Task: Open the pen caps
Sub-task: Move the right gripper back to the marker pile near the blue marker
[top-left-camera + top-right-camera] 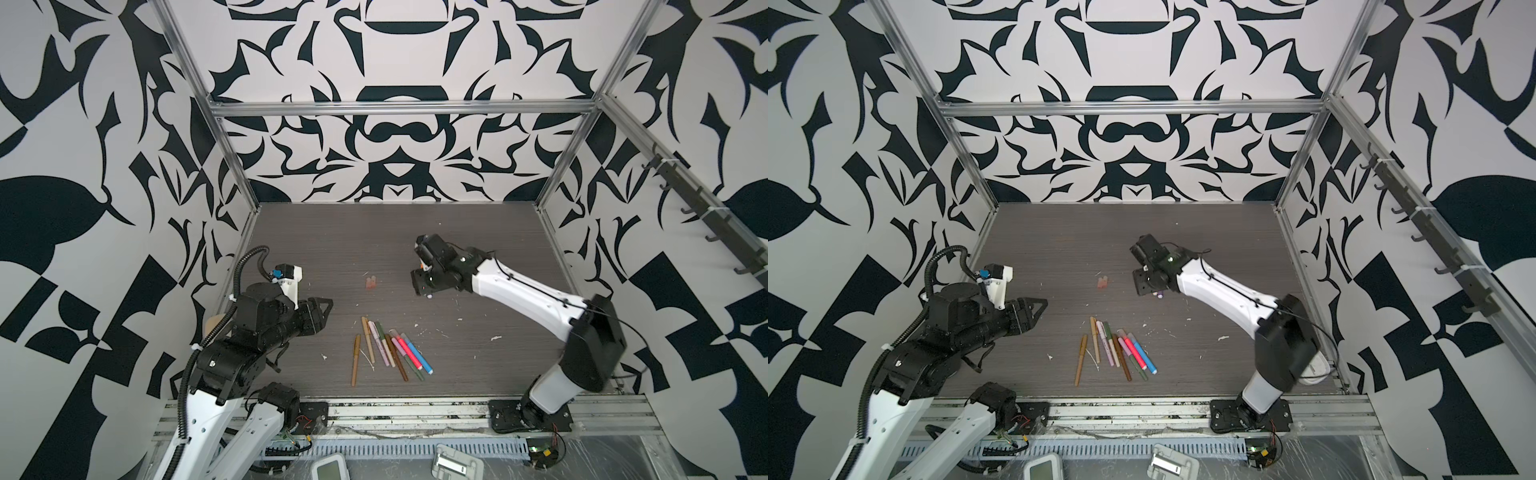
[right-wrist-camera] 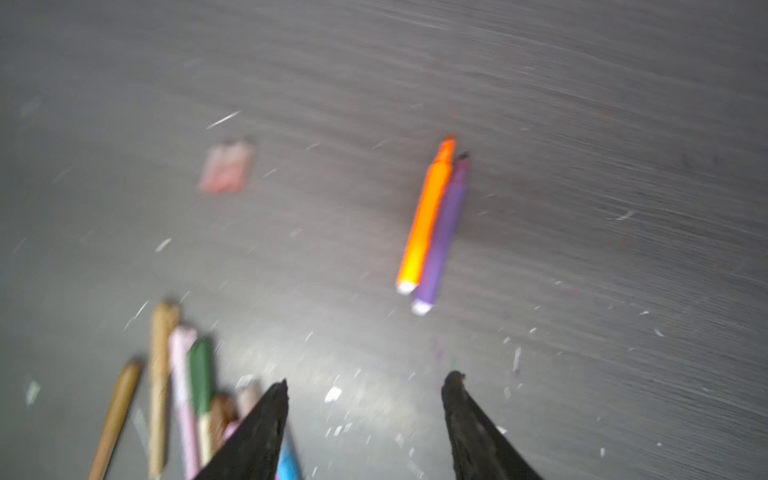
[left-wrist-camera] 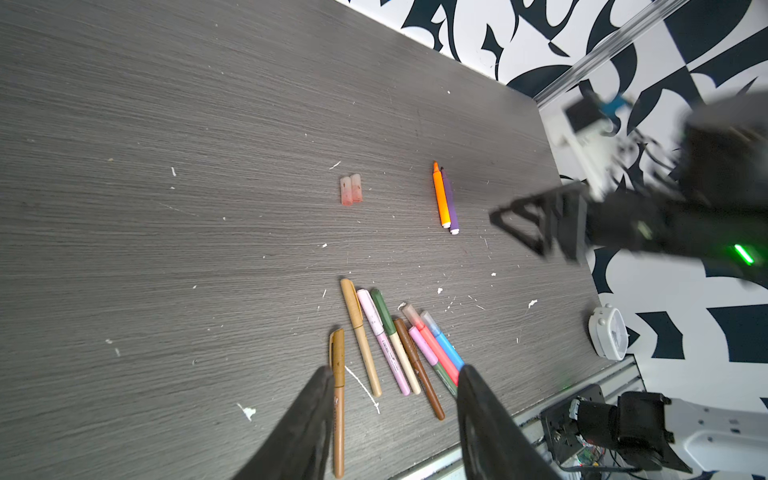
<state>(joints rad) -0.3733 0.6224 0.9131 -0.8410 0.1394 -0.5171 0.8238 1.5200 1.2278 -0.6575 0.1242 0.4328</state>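
we judge the two pulled pen caps (image 1: 370,282) and the orange and purple pens (image 3: 444,199) lie farther back to keep finished work apart. the capped pens (image 1: 388,351) wait near centre. our left gripper (image 1: 328,306) hovers just left of them, jaws apart, empty. the right gripper (image 2: 368,378), also apart and empty, hangs by the orange pair.

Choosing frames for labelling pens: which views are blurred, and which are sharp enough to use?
Right wrist view: motion-smeared throughout, the orange pen and purple pen soft-edged, the two clear caps a pink smudge. Left wrist view: the table and the pen cluster crisp, only the right gripper blurred. Both top views: sharp and evenly lit.
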